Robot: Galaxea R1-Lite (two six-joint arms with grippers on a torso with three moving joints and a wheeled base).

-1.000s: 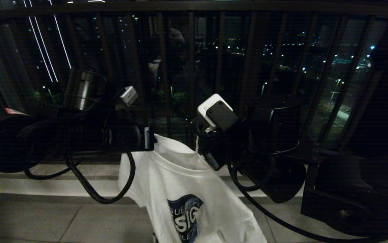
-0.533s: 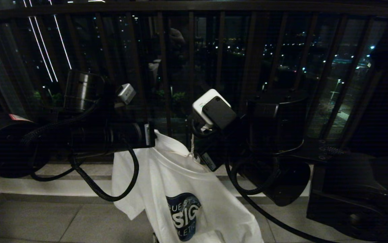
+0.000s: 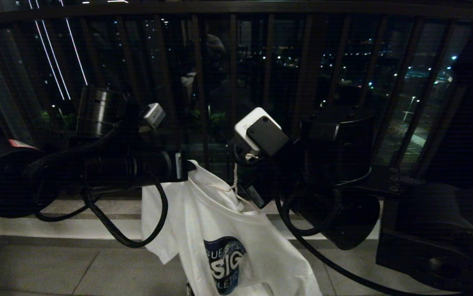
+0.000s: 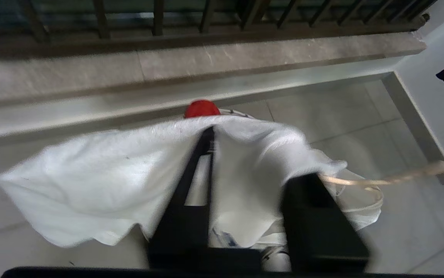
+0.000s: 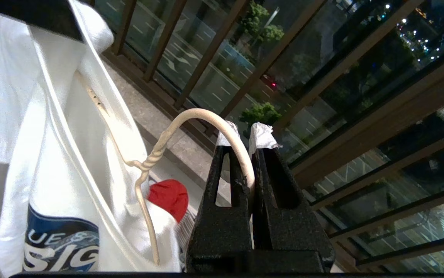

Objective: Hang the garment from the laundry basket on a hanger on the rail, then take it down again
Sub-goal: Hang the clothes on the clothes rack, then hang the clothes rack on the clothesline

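The garment (image 3: 220,222), a white T-shirt with a dark blue chest graphic, hangs on the thin white wire hanger (image 5: 191,115) in mid-air before the balcony railing. My right gripper (image 5: 245,133) is shut on the hanger's hook, to the right of the collar (image 3: 248,190). My left gripper (image 3: 187,166) is at the shirt's shoulder. Its jaws stand apart, with white cloth (image 4: 90,181) draped over one finger and hanging between both (image 4: 255,154). A sliver of the laundry basket (image 5: 186,228) shows below, under a red cloth (image 5: 170,195). The rail is out of view.
The dark brown balcony railing (image 3: 236,8) with upright bars runs across the back, above a stone ledge (image 4: 206,65). Pale floor tiles (image 3: 55,271) lie below. A white wall corner (image 4: 434,96) stands to one side. Black cables (image 3: 137,238) loop under both arms.
The left gripper's jaws have parted at the shirt's shoulder. Both arms and the shirt stayed at about the same height, and the shirt swayed slightly. The right gripper keeps its grip on the hook.
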